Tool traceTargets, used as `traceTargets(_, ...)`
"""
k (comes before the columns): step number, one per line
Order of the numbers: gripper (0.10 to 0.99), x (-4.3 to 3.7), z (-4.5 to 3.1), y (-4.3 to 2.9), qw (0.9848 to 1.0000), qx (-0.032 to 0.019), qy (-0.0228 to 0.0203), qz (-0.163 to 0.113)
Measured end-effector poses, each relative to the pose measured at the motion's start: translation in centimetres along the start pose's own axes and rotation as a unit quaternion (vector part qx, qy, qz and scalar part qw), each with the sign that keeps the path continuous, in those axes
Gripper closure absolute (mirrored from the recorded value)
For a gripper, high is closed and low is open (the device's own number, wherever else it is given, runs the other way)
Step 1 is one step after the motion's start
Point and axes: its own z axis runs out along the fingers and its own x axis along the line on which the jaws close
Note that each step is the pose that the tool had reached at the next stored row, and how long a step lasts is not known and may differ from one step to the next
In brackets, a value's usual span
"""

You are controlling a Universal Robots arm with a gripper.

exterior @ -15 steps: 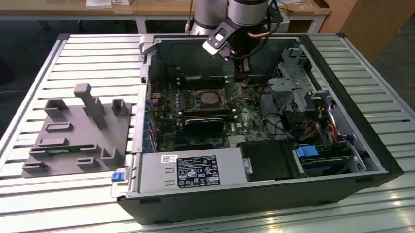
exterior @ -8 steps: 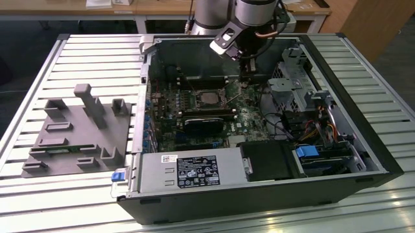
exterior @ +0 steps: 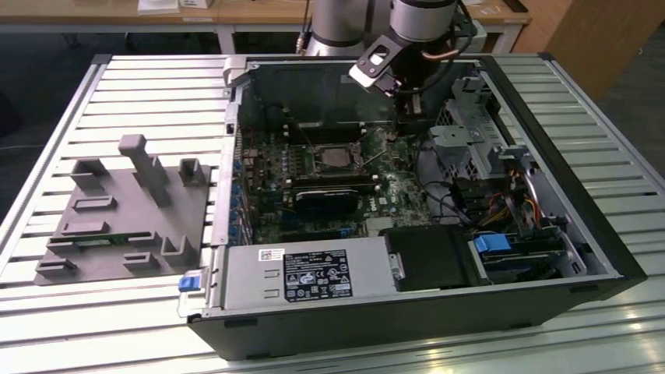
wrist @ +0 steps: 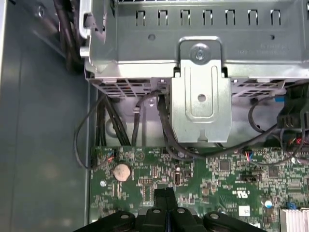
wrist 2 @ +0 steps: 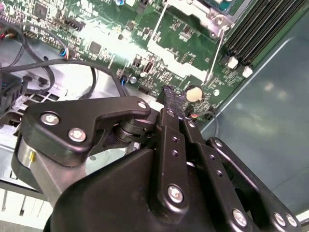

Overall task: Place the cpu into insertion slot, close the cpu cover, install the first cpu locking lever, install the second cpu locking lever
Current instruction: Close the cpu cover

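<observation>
Slatted bench (exterior: 135,86) w/ open PC case (exterior: 613,257): my end effector (wrist: 164,193), clenched, nothing seen in it, hangs over motherboard (wrist: 217,174); insertion slot (exterior: 334,158) lies near, toward the exterior view's left.

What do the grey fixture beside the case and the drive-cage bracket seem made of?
The grey fixture is probably matte moulded or printed plastic: uniform dull grey, blocky posts, no glints. The bracket on the drive cage looks like stamped sheet metal: silvery sheen, pressed ribs, punched slots.

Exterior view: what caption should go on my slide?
Robot gripper inside an open computer case, near the insertion slot.
</observation>
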Motion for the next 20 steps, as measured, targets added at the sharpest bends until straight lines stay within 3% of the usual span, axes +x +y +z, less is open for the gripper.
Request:
traceTargets(13, 0.980, -0.07, 1.77, -0.03, 1.0000, -0.0001, -0.0007, 0.001)
traceTargets(20, 0.980, -0.07, 1.88, -0.03, 1.0000, -0.0001, -0.0015, 0.001)
